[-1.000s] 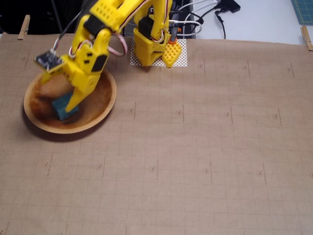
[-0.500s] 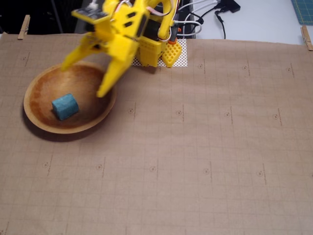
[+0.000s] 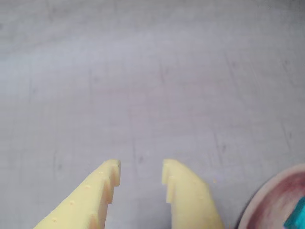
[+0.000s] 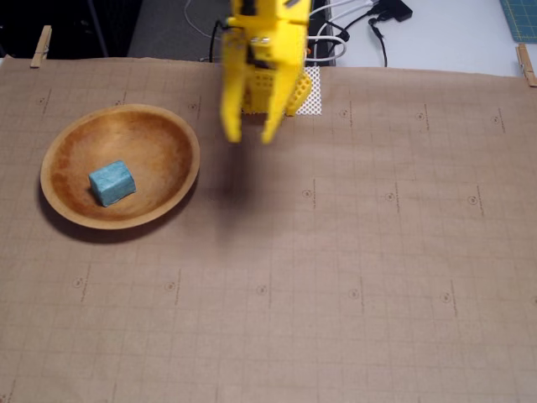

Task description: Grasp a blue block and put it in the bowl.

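The blue block (image 4: 112,183) lies inside the wooden bowl (image 4: 172,138) at the left of the fixed view, resting on the bowl's floor. My yellow gripper (image 4: 249,136) hangs above the paper mat to the right of the bowl, clear of it, fingers slanting well forward and open with nothing between them. In the wrist view the gripper (image 3: 140,171) shows two yellow fingertips apart over bare mat. The bowl's rim (image 3: 257,205) and a sliver of the blue block (image 3: 298,217) sit at the bottom right corner.
A brown gridded paper mat (image 4: 352,252) covers the table, held by wooden clothespins (image 4: 40,46) at the back corners. The arm's base (image 4: 273,88) stands on a white mesh pad at the back centre, with cables (image 4: 352,25) behind it.
The gripper let go of the blue block in the bowl, rose, and swung right, from over the bowl to above the mat near the arm's base. The block stays in the bowl.
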Robot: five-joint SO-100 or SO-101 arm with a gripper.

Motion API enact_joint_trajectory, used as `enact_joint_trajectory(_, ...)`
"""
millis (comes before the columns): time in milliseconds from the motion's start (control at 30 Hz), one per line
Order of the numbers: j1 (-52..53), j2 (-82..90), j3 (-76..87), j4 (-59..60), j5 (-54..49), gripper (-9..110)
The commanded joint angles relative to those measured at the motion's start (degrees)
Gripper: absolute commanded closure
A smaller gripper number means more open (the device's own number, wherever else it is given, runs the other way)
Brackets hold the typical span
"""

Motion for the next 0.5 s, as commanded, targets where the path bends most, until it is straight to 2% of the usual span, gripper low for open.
enact_joint_trajectory(0, -3.6, 2.2, -4.7, 1.8, 0.4, 100)
enact_joint_trajectory(200, -7.5, 7.7, -0.7, 4.0, 0.3, 105)
enact_joint_trajectory(467, -9.4, 17.4, 15.6, 0.1, -1.8, 105)
